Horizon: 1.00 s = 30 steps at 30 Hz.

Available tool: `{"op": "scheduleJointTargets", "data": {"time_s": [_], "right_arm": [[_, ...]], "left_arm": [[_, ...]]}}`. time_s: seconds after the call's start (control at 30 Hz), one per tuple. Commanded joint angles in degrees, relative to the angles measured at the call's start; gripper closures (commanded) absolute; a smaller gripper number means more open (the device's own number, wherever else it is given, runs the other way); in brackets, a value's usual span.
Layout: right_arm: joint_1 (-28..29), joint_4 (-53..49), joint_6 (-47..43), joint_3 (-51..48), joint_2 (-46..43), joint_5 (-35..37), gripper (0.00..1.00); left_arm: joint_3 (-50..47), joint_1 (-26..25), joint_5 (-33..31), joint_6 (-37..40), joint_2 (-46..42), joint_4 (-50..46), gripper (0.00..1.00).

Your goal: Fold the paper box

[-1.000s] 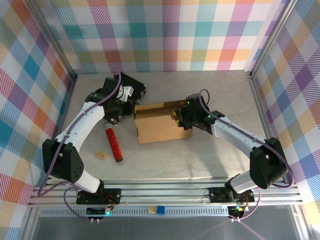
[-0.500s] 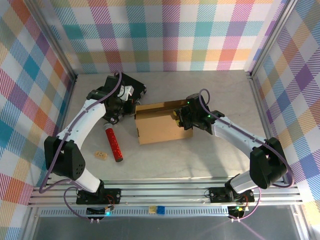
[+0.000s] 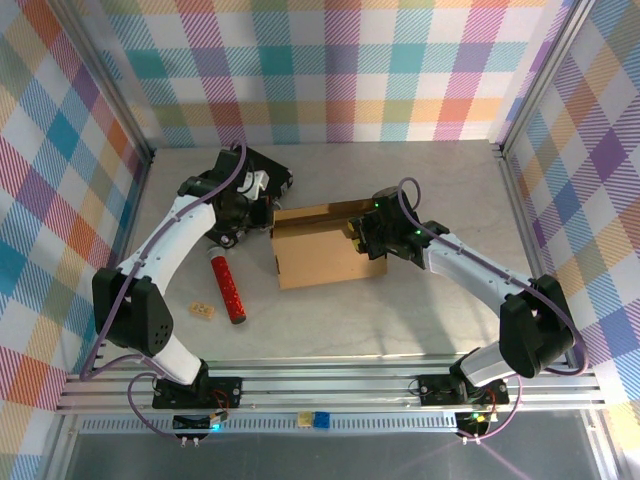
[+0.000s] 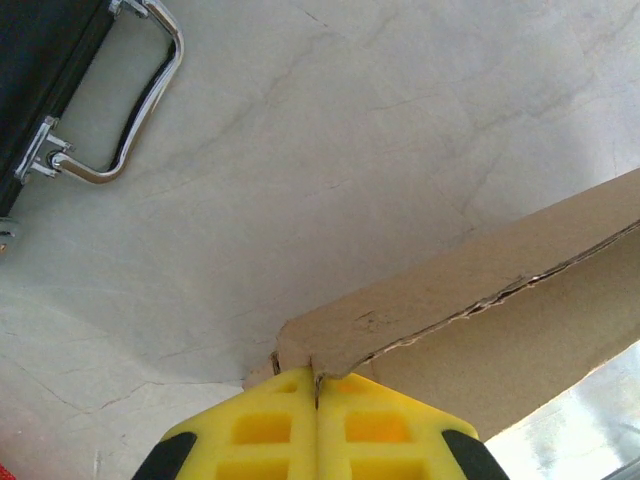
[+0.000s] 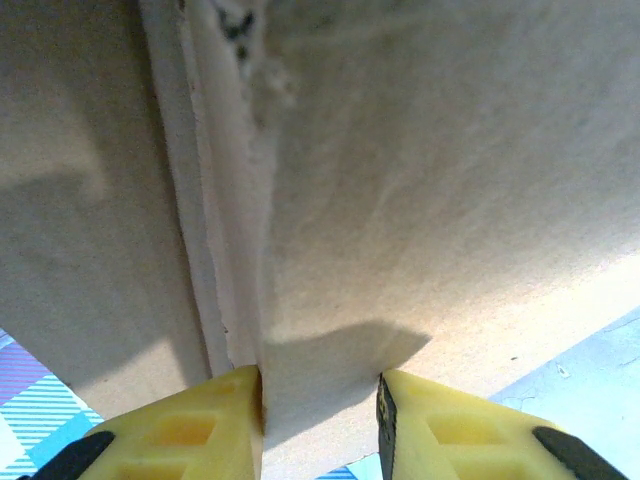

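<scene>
1. Plaid-walled cell with a pale marbled table (image 3: 400, 310). The paper box (image 3: 318, 252) sits at the centre of the top view, between the two arms.
2. Box state: not a flat sheet. It reads as a shallow rectangular body, with a darker strip along its upper edge that is probably a standing rear wall.
3. The left gripper (image 3: 264, 212) is at the box's upper-left corner. In the left wrist view its yellow fingers (image 4: 265, 430) are pressed together on the thin edge of a frayed cardboard corner.
4. The right gripper (image 3: 357, 238) is at the box's right end. In the right wrist view the jaws are part open, with a cardboard panel behind the gap between them.
5. Clutter: a black case (image 3: 268, 172) with a metal handle (image 4: 130, 110) at upper left; a red cylinder (image 3: 228, 290) and a tan block (image 3: 203, 311) at lower left — all clear of the box.
6. Judgement: roughly midway. The main walls look raised. The right-end panel at the jaws is probably not yet tucked, and closing the lid remains — I cannot tell whether the side tabs are seated.
</scene>
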Motion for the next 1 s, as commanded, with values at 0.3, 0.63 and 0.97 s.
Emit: {"op": "scheduleJointTargets", "data": {"time_s": [0.3,0.63,0.97], "right_arm": [[0.9,-5.4,-1.9,-0.4,2.0,-0.4,0.67],[1.0,-5.3,-1.8,-0.2,2.3,-0.4,0.67],[1.0,-5.3,-1.8,-0.4,1.9,0.2,0.67]], "left_arm": [[0.6,-2.2,2.5,-6.6,1.4,-0.3,1.00],[0.3,-2.9,2.8,-8.5,1.8,0.7,1.00],[-0.4,-3.2,3.0,-7.5,1.1,0.4,1.00]]}}
